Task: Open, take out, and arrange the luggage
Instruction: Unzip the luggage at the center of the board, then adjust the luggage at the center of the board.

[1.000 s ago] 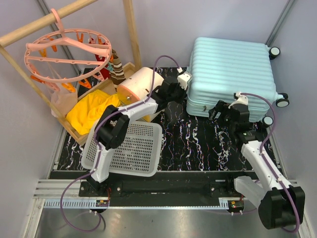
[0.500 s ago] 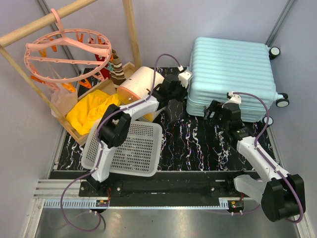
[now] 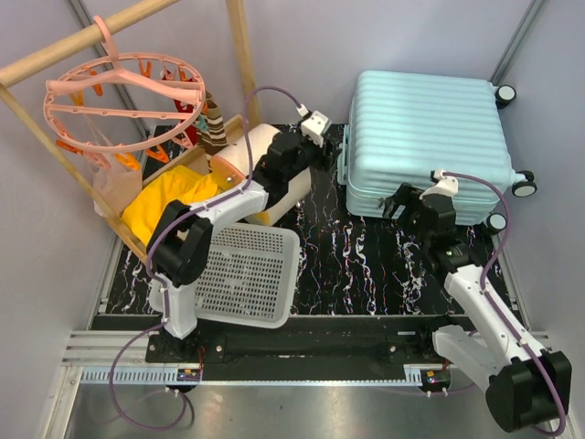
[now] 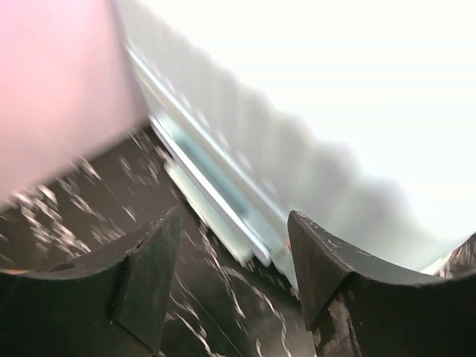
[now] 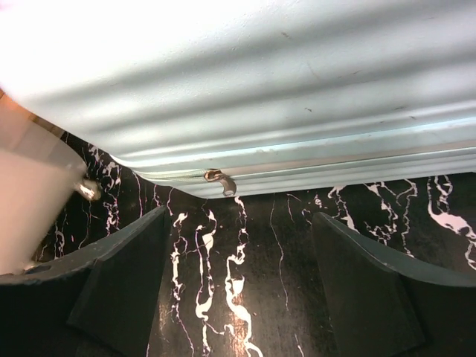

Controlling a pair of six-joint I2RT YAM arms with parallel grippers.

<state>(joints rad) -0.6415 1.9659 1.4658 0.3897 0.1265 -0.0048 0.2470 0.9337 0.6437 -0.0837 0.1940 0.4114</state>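
Luggage: the large pale mint-blue ribbed hard-shell suitcase lies flat and zipped shut at 1 o'clock on the black marbled mat.
Left gripper: released and empty, at the suitcase's 9 o'clock edge.
Right gripper: spread wide and empty, at its 6 o'clock edge, facing the small metal zip pull.
Progress: barely begun; unzipping, raising the lid, emptying and arranging all remain.

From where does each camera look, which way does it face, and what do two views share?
Top external: above and behind the robot, looking down at the pale mint-blue ribbed hard-shell suitcase; both arms show.
Left wrist: on the left gripper, facing the suitcase's blurred edge; open fingers show.
Right wrist: on the right gripper, facing the suitcase's zipped side; open fingers show.
Shared: all three show the suitcase.
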